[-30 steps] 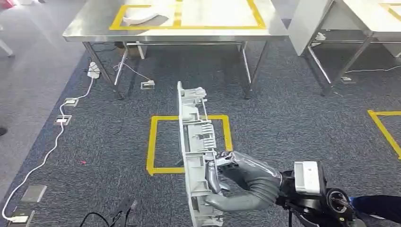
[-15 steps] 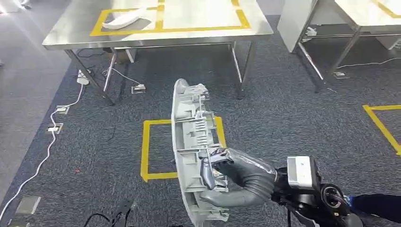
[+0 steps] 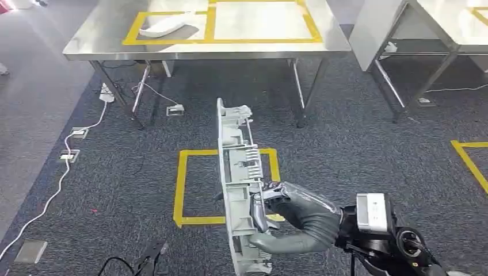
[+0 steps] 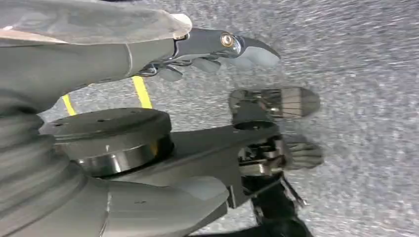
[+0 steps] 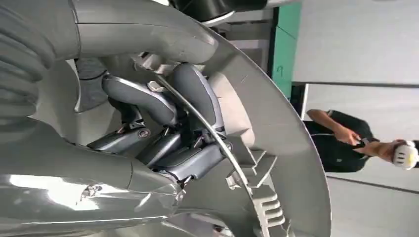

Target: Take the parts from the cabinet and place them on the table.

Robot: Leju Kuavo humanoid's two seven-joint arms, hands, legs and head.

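Observation:
A long grey plastic part (image 3: pixel 233 149), ribbed on its inner side, stands nearly on end above the carpet. My right hand (image 3: pixel 285 215) grips it near its lower end. In the right wrist view the dark fingers (image 5: pixel 143 96) curl around the ribs of the part (image 5: pixel 291 148). The steel table (image 3: pixel 201 49) with yellow tape frames stands ahead, and a white curved part (image 3: pixel 167 24) lies in its left frame. My left hand (image 4: pixel 148 49) hangs over the carpet with its fingers stretched out and nothing in them.
A yellow tape square (image 3: pixel 179 190) marks the carpet under the held part. A white cable (image 3: pixel 57 190) and floor sockets (image 3: pixel 69 155) lie to the left. A second steel table (image 3: pixel 454 29) stands at the right. A person (image 5: pixel 341 143) in black stands in the background.
The whole picture has swayed with the camera, and the table and floor square sit slightly lower in it. The part stays in my right hand's grip, held the same way.

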